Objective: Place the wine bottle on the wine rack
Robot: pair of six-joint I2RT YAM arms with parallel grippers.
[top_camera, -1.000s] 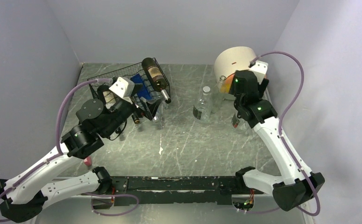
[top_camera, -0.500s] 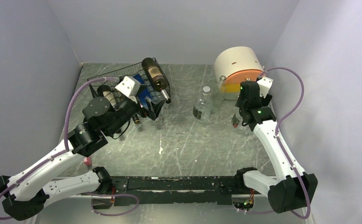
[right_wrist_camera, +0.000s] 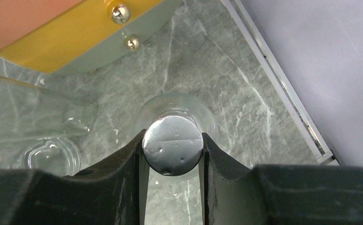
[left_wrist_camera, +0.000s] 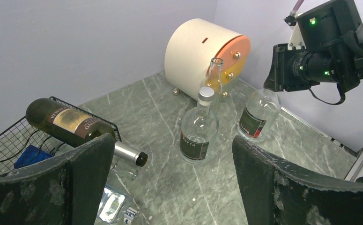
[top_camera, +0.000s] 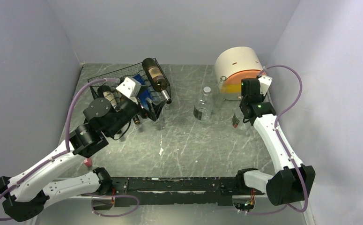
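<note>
Black wire-frame wine rack [top_camera: 114,75], rear left: holds a dark green glass wine bottle [top_camera: 154,75], tilted, and a blue item [left_wrist_camera: 29,155]. Left gripper [top_camera: 153,108] beside it, jaws wide apart, empty. Clear capped glass bottle [top_camera: 203,106] stands mid-table. Right gripper [right_wrist_camera: 172,146] clamped on the silver cap [right_wrist_camera: 172,139] of a second clear glass bottle [left_wrist_camera: 258,117], standing on the table at right.

Left gripper [left_wrist_camera: 172,138] gapes wide; right gripper [right_wrist_camera: 172,138] points down, pinching the cap of the clear bottle [left_wrist_camera: 258,118].

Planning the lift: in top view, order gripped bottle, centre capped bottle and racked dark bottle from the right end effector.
1. Gripped bottle, held in the right end effector.
2. Centre capped bottle, to its left.
3. Racked dark bottle, far left, on the wine rack.
</note>
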